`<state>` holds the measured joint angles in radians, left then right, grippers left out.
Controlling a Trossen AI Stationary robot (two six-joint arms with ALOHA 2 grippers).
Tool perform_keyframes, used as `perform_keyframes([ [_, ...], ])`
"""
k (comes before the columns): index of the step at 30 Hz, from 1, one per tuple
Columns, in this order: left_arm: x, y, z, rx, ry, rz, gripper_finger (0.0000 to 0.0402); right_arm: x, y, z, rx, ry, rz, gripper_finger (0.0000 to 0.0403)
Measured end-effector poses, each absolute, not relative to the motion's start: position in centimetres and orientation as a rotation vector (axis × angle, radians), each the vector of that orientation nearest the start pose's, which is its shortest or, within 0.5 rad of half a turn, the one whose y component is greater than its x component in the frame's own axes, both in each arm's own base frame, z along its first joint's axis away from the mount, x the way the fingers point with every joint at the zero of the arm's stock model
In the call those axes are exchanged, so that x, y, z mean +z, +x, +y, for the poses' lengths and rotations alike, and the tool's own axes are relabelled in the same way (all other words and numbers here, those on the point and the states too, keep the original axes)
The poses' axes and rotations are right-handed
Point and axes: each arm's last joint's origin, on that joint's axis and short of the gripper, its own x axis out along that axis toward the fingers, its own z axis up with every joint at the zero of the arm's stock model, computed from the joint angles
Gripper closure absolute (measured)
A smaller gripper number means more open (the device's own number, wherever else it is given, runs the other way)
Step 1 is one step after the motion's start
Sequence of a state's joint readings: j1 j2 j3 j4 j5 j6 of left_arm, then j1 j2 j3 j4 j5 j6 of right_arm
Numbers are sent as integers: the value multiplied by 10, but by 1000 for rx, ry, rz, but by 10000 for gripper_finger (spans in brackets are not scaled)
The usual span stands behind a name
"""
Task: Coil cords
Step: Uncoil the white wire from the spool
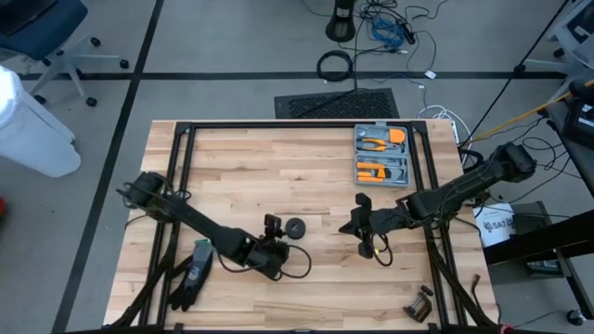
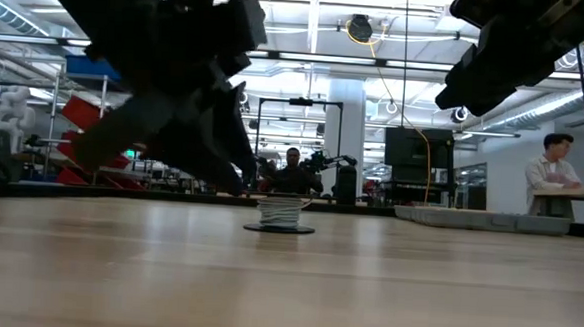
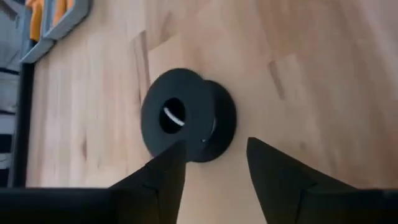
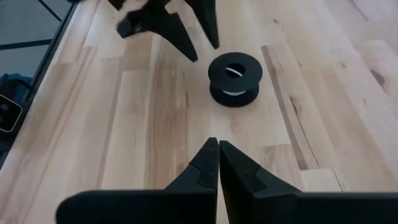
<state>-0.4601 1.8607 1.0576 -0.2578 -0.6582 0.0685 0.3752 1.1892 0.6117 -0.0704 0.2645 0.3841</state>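
- Black spool with white cord [image 1: 295, 227] wound on it stands alone mid-table on the wood table [image 1: 241, 167], flanges flat; low view shows the white windings between the two dark flanges.
- Left gripper [image 1: 272, 225] sits just beside the spool, fingers spread; left wrist view shows the spool just ahead of the gap, not between the tips, no contact.
- Right gripper [image 1: 358, 215] is near the spool on the other side, fingers pressed together, holding nothing.
- My read: the coil looks wound; the step in hand looks like either taking hold of it or leaving it.
- To grab well I'd centre the left gap on the spool, come in low enough to catch both flanges, then close slowly. A push on the top flange only could tip it.
- I'd keep the right arm parked unless the spool slides.
- A short white cord end shows in the spool's centre hole; can't tell where the plug ends are.
- Count: one spool, two grippers, one tool case [image 1: 382, 155] with orange-handled tools at the table's far side, one dark glove [image 1: 192, 275] near the left arm.
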Motion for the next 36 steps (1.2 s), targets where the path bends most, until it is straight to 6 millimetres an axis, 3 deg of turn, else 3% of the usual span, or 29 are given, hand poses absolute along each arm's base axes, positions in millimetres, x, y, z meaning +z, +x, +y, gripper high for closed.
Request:
perform_keyframes([
  [5,140,328,-135,214,689,898,197,210,224,80,0,165,587,403],
  [29,123,341,-134,72,915,905,197,214,223,90,53,162,547,403],
  [36,124,341,-133,96,973,905,240,215,223,90,55,157,543,403],
])
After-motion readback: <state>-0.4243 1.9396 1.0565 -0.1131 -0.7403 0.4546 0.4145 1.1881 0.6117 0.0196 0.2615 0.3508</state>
